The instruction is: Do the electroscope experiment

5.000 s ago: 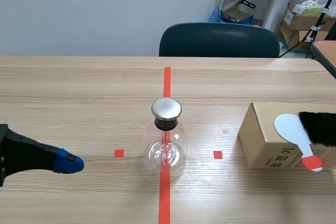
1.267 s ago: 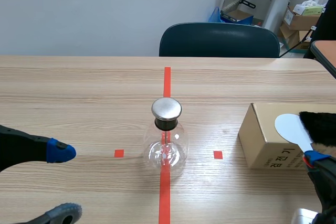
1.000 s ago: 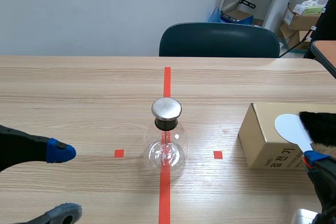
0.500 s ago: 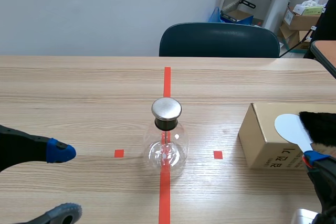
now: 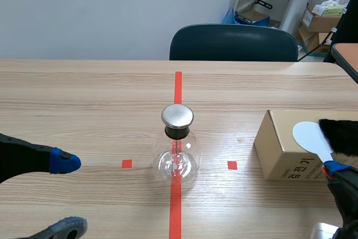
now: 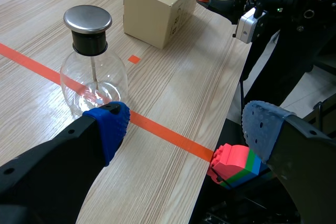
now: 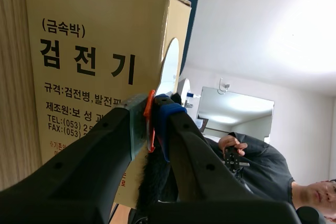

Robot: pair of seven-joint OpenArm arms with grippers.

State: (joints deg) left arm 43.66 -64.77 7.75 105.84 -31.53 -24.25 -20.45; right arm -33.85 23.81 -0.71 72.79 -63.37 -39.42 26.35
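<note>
The electroscope, a round glass flask point(image 5: 177, 158) with a metal cap point(image 5: 177, 116), stands on the red tape line mid-table. My left gripper point(image 5: 67, 194) is open to its left; in the left wrist view the flask point(image 6: 94, 80) is just ahead of the blue-padded finger point(image 6: 110, 124). A white paddle point(image 5: 310, 135) with a red handle lies on the cardboard box point(image 5: 282, 149), beside black fur point(image 5: 341, 135). My right gripper point(image 5: 334, 167) is shut on the paddle's handle point(image 7: 150, 111), which is pinched between its pads. The paddle's white disc point(image 7: 169, 66) lies on the box top.
A dark chair point(image 5: 234, 42) stands behind the table's far edge. A stack of coloured bricks point(image 6: 233, 163) sits below the table's near edge. A person point(image 7: 262, 166) holding a controller shows behind the box. Bare wood lies between the flask and the box.
Nothing has moved over the last second. Since the oldest frame my left gripper has moved slightly, and my right gripper has come in and shut on the paddle's handle.
</note>
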